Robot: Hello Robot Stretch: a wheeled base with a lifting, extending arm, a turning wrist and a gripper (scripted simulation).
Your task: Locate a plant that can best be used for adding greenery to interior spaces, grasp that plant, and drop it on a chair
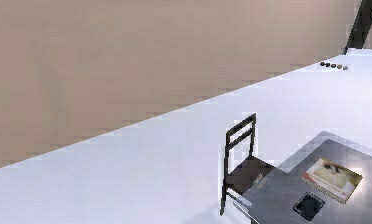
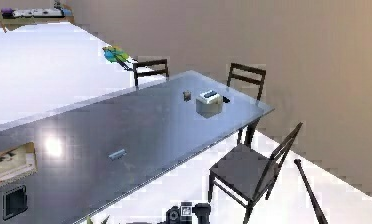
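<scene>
Search step, it seems. A small multicoloured thing lies at eleven o'clock beyond the long glossy grey table [image 2: 144, 120], near a dark wooden slat-back chair [image 2: 151, 70]; green leaf tips, likely the plant, show at the bottom edge. The dark gripper [image 2: 189, 213] shows at six o'clock; whether it holds anything cannot be told. Next: drive closer.

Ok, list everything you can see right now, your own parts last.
Table: one, grey, arm side view's middle.
Chairs: four, dark; three around the table, one at its corner in the forward view.
Green things: two, a multicoloured one beside the far left chair, and leaf tips, likely the plant, at the bottom edge.
Box: one, white and tan, on the table.
Book: one, pale, table corner.
Flat device: one, black, beside the book.
Pincer: one, dark, bottom edge; cannot tell whether it holds anything.
</scene>
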